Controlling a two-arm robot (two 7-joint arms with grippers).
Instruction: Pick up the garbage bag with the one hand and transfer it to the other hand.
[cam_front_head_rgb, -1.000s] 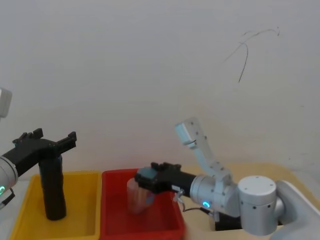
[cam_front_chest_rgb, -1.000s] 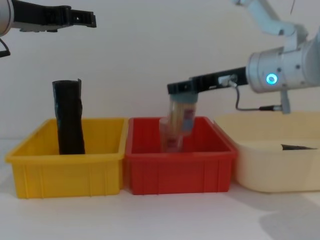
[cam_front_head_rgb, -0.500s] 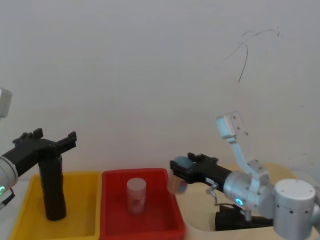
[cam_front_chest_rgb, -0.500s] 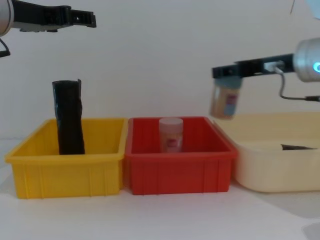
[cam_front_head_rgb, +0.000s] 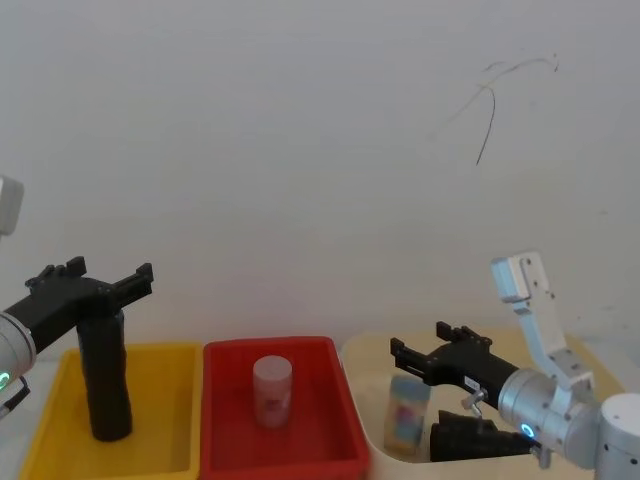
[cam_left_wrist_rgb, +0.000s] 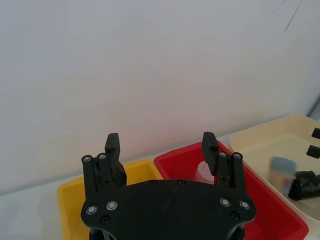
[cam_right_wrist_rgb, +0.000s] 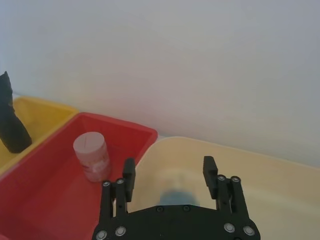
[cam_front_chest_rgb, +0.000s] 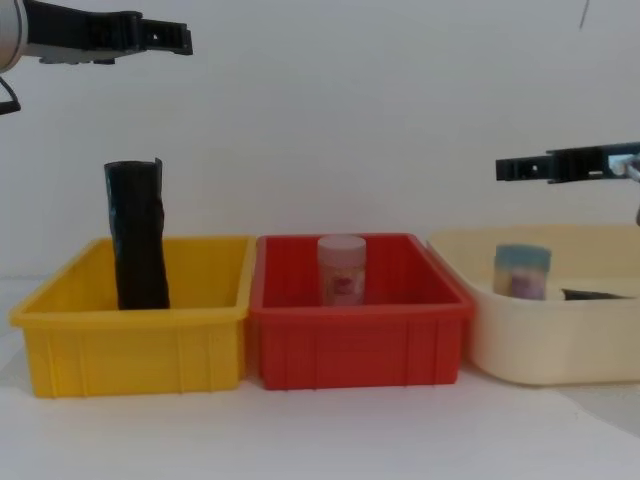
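Note:
The garbage bag (cam_front_head_rgb: 468, 438) is a stubby black crinkly roll lying in the cream tub (cam_front_head_rgb: 372, 440), partly hidden under my right arm. It also shows as a dark lump, the garbage bag (cam_left_wrist_rgb: 306, 182), in the left wrist view. My right gripper (cam_front_head_rgb: 412, 352), the other hand with the blue ring, hovers open above the tub with nothing between its fingers. A blue-lidded jar (cam_front_chest_rgb: 521, 271) stands in the tub just below it. My left gripper (cam_front_chest_rgb: 172, 40), the one hand with the green-cyan ring, hangs open high over the yellow bin (cam_front_chest_rgb: 130, 325).
A slim, tall black roll (cam_front_chest_rgb: 137, 235) stands upright in the yellow bin. The red bin (cam_front_chest_rgb: 360, 335) in the middle holds a jar with a pale lid (cam_front_chest_rgb: 342, 268). The three containers stand side by side, with a white wall behind them.
My right gripper carried the blue-lidded jar rightward from over the red bin to the cream tub and let it go. The jar now sits in the tub. My left arm stayed still.

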